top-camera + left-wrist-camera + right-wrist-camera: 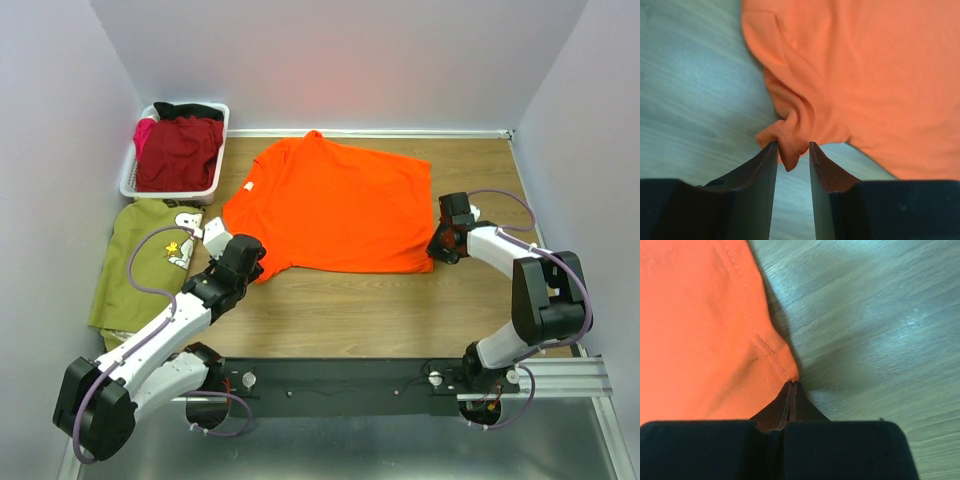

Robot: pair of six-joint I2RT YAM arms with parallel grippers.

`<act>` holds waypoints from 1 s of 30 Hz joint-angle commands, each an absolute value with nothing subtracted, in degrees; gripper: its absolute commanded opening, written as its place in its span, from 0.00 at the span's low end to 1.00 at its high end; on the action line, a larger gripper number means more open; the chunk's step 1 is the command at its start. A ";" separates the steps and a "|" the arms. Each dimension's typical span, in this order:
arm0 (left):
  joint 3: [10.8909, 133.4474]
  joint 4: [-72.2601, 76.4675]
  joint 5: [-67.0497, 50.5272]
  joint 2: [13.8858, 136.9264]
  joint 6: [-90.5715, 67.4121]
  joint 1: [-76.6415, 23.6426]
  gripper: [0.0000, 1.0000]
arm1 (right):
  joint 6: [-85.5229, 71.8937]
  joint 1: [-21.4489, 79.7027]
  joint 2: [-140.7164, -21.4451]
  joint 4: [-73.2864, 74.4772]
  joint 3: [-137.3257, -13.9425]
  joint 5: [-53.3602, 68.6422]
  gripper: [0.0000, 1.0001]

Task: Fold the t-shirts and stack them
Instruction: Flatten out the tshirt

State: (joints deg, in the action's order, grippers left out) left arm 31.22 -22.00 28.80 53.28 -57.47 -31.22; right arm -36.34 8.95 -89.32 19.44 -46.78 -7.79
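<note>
Right now the orange t-shirt (pixel 335 205) lies spread flat in the middle of the wooden table (pixel 380 310). Its long axis runs across the table, with the collar toward the left and the hem toward the right.

Only the right arm grips its near edge. The left gripper (pixel 792 147) has a bunched tip of the near sleeve (pixel 787 132) hanging loose between its jaws, which are opening to let it go. The right gripper (pixel 791 386) has its jaws pressed together on the near hem corner (pixel 784 362), where the stitched edge runs into the fingertips.

From either pair of jaws the body of the shirt stretches away toward the far wall. With each arm at its own end of the shirt, neither has to cross the other. I judge that the next move is to let go of the shirt with the right gripper too.

Off to the left, an olive green shirt (pixel 140 270) with a cartoon-dog print lies on the table just beside the left arm. Beyond it, a dark red shirt (pixel 180 152) fills the white slatted basket (pixel 128 180).
</note>
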 commanded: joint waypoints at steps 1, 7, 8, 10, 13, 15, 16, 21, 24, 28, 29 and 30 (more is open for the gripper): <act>33.83 -31.02 32.96 51.24 -61.08 -31.73 0.41 | -35.33 9.23 -89.65 23.02 -49.39 -17.21 0.01; 35.95 -33.40 33.66 50.63 -62.22 -32.16 0.42 | -35.77 9.32 -90.35 27.07 -51.85 -25.13 0.01; 35.77 -33.40 33.75 50.54 -62.49 -32.17 0.43 | -36.03 9.32 -90.35 27.24 -51.77 -26.27 0.01; 35.42 -33.75 34.10 50.62 -62.58 -32.25 0.42 | -36.65 9.23 -90.53 28.03 -52.21 -30.56 0.01; 35.59 -34.36 34.28 50.36 -62.84 -32.26 0.43 | -37.35 9.14 -91.14 29.44 -53.17 -34.96 0.01; 35.68 -32.80 34.10 50.10 -61.97 -32.26 0.43 | -37.53 9.14 -91.23 29.97 -53.61 -36.03 0.01; 35.16 -31.22 33.67 50.10 -60.83 -32.26 0.43 | -37.53 9.05 -91.32 30.14 -54.05 -35.95 0.01; 34.28 -20.15 29.37 54.48 -56.43 -32.26 0.43 | -37.88 9.14 -92.02 30.15 -54.32 -35.86 0.01; 34.72 -13.92 28.05 60.72 -54.06 -32.17 0.44 | -38.06 8.97 -92.20 30.32 -54.32 -36.47 0.01; 38.30 -10.37 28.47 72.21 -53.17 -31.82 0.44 | -38.06 8.79 -92.20 30.23 -54.67 -35.77 0.01; 39.19 -10.02 28.82 74.07 -53.00 -31.64 0.45 | -37.88 8.79 -92.20 30.23 -54.67 -35.77 0.01; 39.90 -8.89 29.00 75.74 -52.74 -31.38 0.44 | -37.88 8.62 -92.20 30.23 -54.67 -35.77 0.01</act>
